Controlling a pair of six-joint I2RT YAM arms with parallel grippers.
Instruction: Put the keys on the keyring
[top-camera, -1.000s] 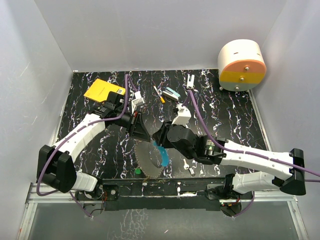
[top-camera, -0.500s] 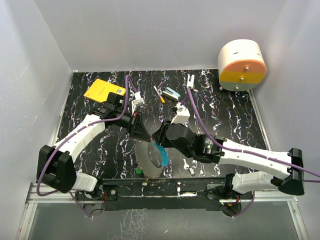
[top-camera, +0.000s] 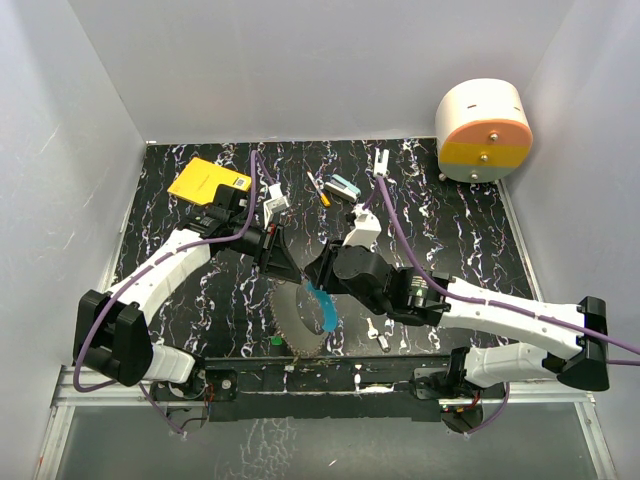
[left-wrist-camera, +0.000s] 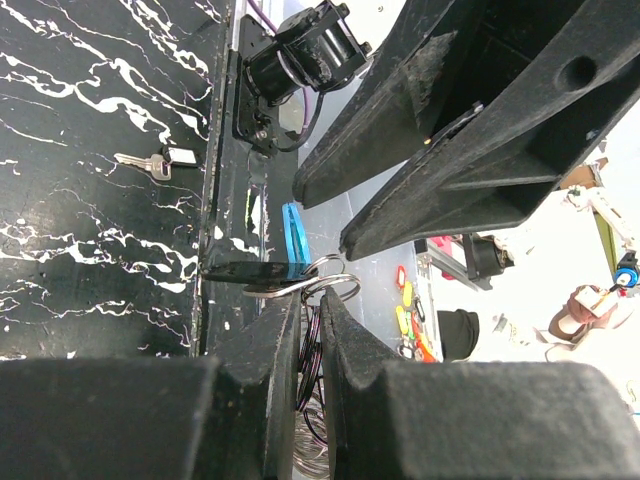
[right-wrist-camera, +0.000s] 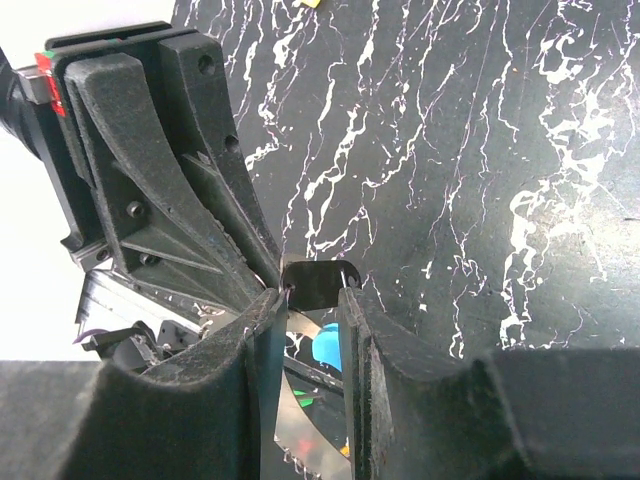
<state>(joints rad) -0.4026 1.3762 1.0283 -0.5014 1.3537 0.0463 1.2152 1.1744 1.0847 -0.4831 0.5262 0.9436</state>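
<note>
1. left gripper (top-camera: 288, 272) is nipped tight on the keyring (top-camera: 323, 310) wire, near the table's front.
2. right gripper (right-wrist-camera: 312, 300) - narrow - pinches a dark flat key (right-wrist-camera: 318, 283) at the ring.
3. silver key (top-camera: 371, 328) and green key (top-camera: 274, 342) lie loose - most threading likely remains.

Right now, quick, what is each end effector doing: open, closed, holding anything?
Left end effector: closed on the keyring.
Right end effector: closed on a dark flat piece, possibly a key.
</note>
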